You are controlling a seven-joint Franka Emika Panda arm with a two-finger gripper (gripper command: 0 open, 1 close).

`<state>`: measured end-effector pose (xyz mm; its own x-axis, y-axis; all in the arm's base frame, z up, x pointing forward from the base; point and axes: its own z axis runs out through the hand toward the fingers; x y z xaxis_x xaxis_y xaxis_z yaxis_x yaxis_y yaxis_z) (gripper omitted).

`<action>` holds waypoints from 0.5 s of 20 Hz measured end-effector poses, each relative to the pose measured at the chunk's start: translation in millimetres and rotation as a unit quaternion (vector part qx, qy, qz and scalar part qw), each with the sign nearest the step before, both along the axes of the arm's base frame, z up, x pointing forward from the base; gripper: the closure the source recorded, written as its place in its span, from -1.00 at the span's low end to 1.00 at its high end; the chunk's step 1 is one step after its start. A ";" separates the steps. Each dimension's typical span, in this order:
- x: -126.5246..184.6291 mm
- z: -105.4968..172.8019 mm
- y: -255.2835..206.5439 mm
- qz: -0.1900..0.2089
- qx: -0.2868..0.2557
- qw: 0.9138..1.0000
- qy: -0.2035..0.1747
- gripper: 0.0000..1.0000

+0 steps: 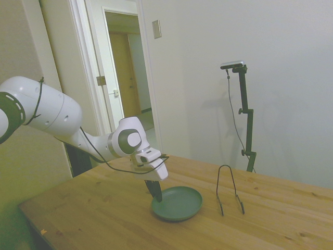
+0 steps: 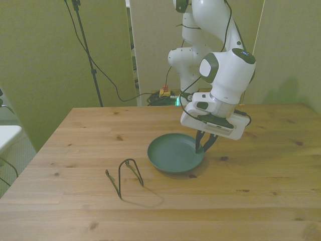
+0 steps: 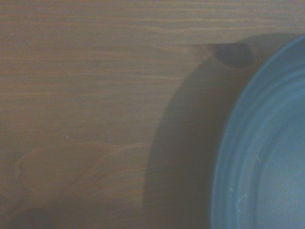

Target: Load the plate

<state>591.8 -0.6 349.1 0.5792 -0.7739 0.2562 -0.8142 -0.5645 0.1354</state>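
Observation:
The dark green plate (image 1: 180, 203) (image 2: 172, 151) lies on the wooden table (image 2: 75, 145) near its middle. My gripper (image 1: 157, 197) (image 2: 200, 148) points down at the plate's rim, on the side toward the front view's right. Its dark fingers straddle that rim, one inside and one outside, but it isn't shut on the plate. The plate seems to rest flat or nearly flat on the wood. The wrist view shows a curved part of the plate (image 3: 267, 157) beside bare wood, with a broad shadow along its edge.
A thin black wire stand (image 1: 225, 166) (image 2: 129, 160) rests on the table a short way from the plate, toward the front view's left. A dark knot (image 2: 223, 158) marks the wood beside the gripper. Cables trail behind the table's far edge.

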 end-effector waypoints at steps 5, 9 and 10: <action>-0.8 10.8 4.0 0.004 0.006 1.000 -0.015 1.00; -11.5 27.7 12.8 0.010 0.030 0.999 -0.036 1.00; -15.9 34.9 14.8 0.011 0.038 0.998 -0.041 1.00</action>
